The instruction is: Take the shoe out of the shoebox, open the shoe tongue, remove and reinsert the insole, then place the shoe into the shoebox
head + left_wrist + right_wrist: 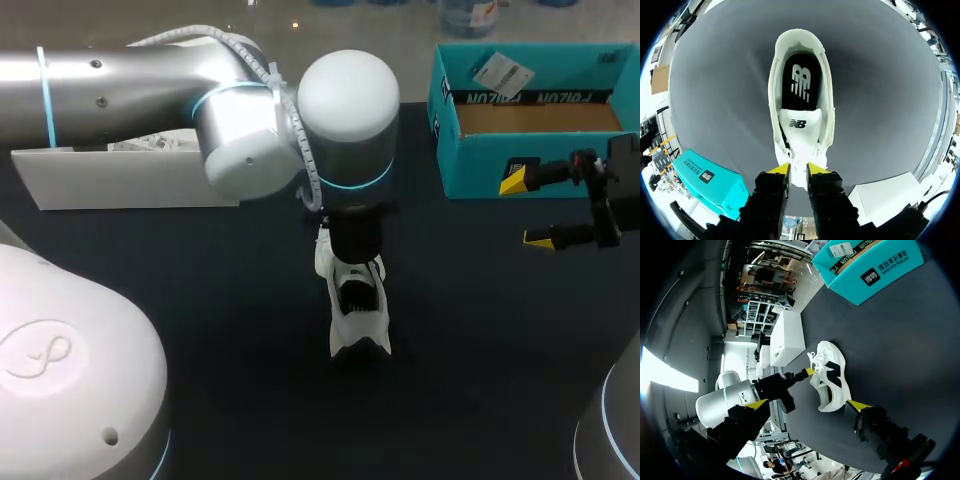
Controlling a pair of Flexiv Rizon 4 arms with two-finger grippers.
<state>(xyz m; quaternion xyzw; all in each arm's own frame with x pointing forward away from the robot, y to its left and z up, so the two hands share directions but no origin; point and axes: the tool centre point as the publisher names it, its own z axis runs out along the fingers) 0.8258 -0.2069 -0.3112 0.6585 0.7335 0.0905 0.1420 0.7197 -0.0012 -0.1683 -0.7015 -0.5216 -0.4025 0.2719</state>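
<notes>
The left gripper (798,171) has its fingers nearly together, closing around the white lace end of the single sneaker (801,145). Just ahead of the fingers rises the tongue (799,122), and beyond it the one black insole (801,82) lies seated in the heel. The sneaker stands upright on the dark table (230,290), out of the one teal shoebox (480,165). Well off to the side, near that box, the right gripper (527,209) hangs wide open and empty. With nothing bracing the heel, a pull by the left gripper would likely drag or tip the sneaker rather than open it.

My left arm (345,115) hides the toe end of the shoe (358,312).
</notes>
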